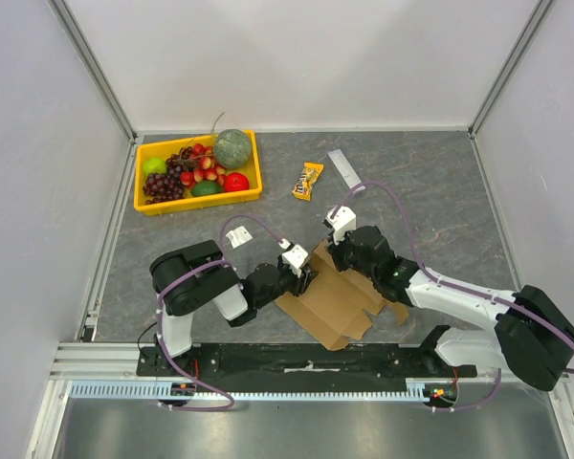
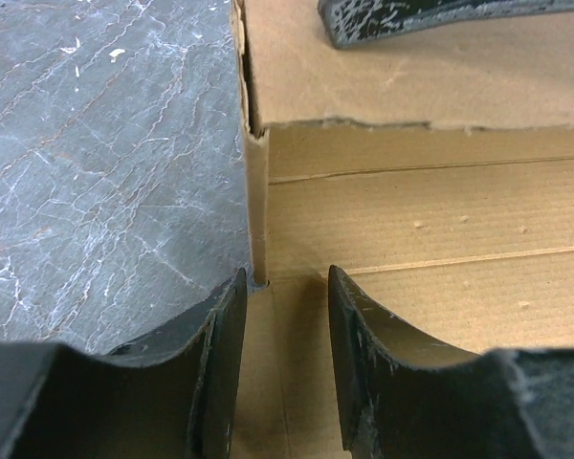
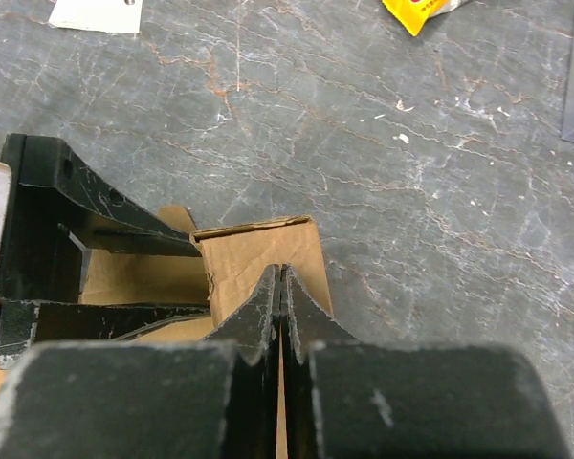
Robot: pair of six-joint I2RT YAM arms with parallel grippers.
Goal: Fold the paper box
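Barely begun, I judge: the paper box (image 1: 337, 304) lies mostly flat on the tabletop (image 1: 421, 191) between the arms, left pincer (image 2: 287, 282) spread astride a raised side flap (image 2: 256, 191), right pincer (image 3: 282, 273) closed together against an end flap (image 3: 253, 251).

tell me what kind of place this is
Probably a robot lab test cell: plain white panel walls on aluminium posts enclose a grey stone-patterned tabletop, with a brown corrugated cardboard box and a yellow plastic tray of fruit as props.
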